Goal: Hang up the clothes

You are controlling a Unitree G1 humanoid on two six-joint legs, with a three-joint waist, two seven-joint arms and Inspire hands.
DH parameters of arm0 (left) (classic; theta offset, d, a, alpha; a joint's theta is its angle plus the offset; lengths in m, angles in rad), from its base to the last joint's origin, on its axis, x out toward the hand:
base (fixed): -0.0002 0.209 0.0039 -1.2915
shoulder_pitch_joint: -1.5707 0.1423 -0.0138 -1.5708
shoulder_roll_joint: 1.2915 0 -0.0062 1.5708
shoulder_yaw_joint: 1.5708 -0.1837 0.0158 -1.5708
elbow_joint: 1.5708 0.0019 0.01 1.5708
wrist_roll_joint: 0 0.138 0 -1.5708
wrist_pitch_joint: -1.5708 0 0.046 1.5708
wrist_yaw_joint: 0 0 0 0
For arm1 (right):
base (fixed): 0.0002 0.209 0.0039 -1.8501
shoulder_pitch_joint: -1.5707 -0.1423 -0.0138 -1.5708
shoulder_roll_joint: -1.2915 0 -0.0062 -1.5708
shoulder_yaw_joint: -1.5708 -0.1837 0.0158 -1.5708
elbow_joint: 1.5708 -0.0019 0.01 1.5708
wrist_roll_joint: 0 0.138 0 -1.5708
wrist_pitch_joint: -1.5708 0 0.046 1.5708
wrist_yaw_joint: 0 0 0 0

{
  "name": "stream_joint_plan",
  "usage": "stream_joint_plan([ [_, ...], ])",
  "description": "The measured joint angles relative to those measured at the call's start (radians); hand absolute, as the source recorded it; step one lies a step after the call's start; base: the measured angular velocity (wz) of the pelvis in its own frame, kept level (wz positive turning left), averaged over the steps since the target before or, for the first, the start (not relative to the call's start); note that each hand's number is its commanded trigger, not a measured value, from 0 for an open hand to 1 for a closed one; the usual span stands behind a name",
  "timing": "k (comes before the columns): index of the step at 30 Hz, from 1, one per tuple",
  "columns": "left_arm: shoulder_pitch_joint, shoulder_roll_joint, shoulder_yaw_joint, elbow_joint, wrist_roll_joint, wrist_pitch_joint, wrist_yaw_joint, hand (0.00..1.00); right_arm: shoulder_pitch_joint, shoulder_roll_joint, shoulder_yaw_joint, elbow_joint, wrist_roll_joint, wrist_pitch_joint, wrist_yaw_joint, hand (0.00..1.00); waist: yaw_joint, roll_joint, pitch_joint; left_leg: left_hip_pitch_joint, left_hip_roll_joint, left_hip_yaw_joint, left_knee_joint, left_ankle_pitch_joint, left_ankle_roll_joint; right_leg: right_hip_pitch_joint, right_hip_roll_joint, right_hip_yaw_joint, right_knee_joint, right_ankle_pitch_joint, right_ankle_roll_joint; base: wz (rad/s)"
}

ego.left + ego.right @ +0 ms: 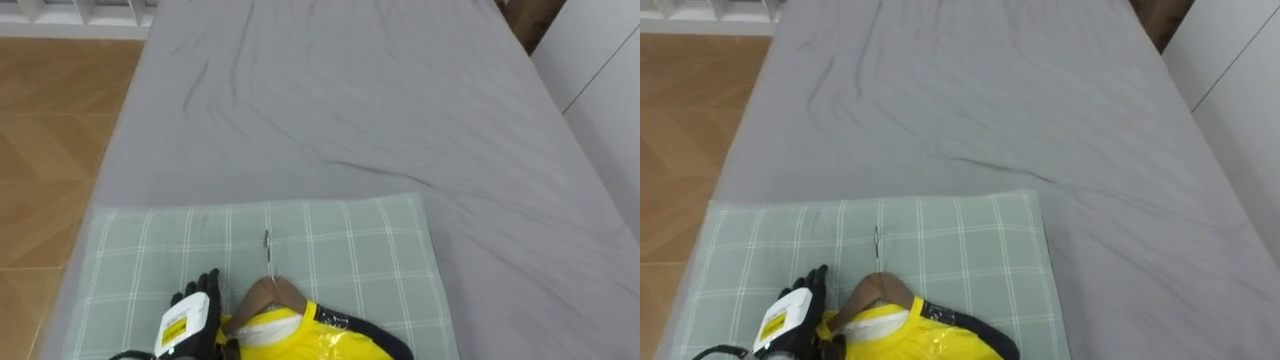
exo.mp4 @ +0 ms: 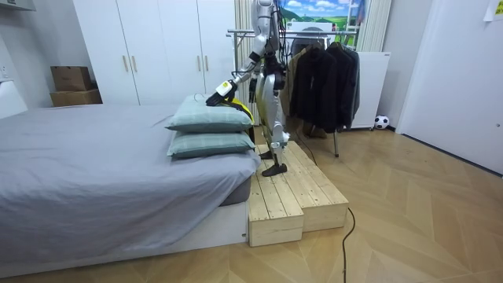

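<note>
While the robot stands on the wooden platform [image 2: 291, 189] at the head of the bed [image 1: 350, 100], right behind the green checked pillow [image 1: 330, 240], its left hand [image 1: 192, 318] is stretched out over the pillow's near end. The thing it's after is a yellow garment [image 1: 300, 338] with dark trim, on a wooden hanger [image 1: 268, 292]. It lies flat on the near half of the pillow, roughly mid-width. The hanger's metal hook [image 1: 267, 245] points up the pillow toward its far edge. The hand sits on the pillow too, back of the hand up, tucked right against the garment's left shoulder. It's touching the yellow cloth or as good as touching it. Honestly I can't tell whether the hand has hold of the garment or the hanger or is just lying beside them. The side of it that faces the cloth is cut off at the bottom of the eye views. From the room view, the pillow is stacked on a second pillow [image 2: 208, 144] of the same pattern, with the yellow sitting on top of the stack. Beyond the pillow's far edge it's grey sheet with a few creases, and off the pillow's left side there's wooden floor [image 1: 50, 120]. A clothes rack [image 2: 314, 71] of dark jackets stands behind the robot, on the far side of it from the pillow.
</note>
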Motion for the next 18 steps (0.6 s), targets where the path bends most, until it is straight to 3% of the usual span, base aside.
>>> stream_joint_plan([
  [6, 0.018, -0.009, -0.006, 0.004, 0.001, 0.001, -0.006, 0.0, 0.0, -0.002, -0.001, -0.001, -0.001, -0.001, -0.007, 0.0, 0.003, 0.006, -0.0009, -0.007, 0.0, 0.002, 0.007, -0.012, 0.0, -0.005, 0.001, 0.004, 0.0, -0.015, -0.006, 0.0],
  [11, 0.036, -0.017, -0.01, 0.023, 0.001, 0.004, -0.008, 0.0, 0.01, -0.01, -0.001, -0.002, -0.001, -0.004, -0.005, 0.0, 0.0, 0.018, -0.009, -0.001, 0.002, 0.002, 0.014, -0.012, 0.001, 0.003, 0.002, 0.006, 0.001, -0.014, -0.007, 0.0],
  [18, 0.036, -0.018, -0.016, 0.041, 0.001, 0.004, -0.006, 0.0, 0.012, -0.012, -0.001, 0.0, 0.0, -0.005, 0.003, 0.0, 0.0, 0.02, -0.0097, 0.001, 0.002, 0.003, 0.017, -0.012, 0.001, 0.004, 0.002, 0.006, 0.002, -0.014, -0.007, 0.0],
])
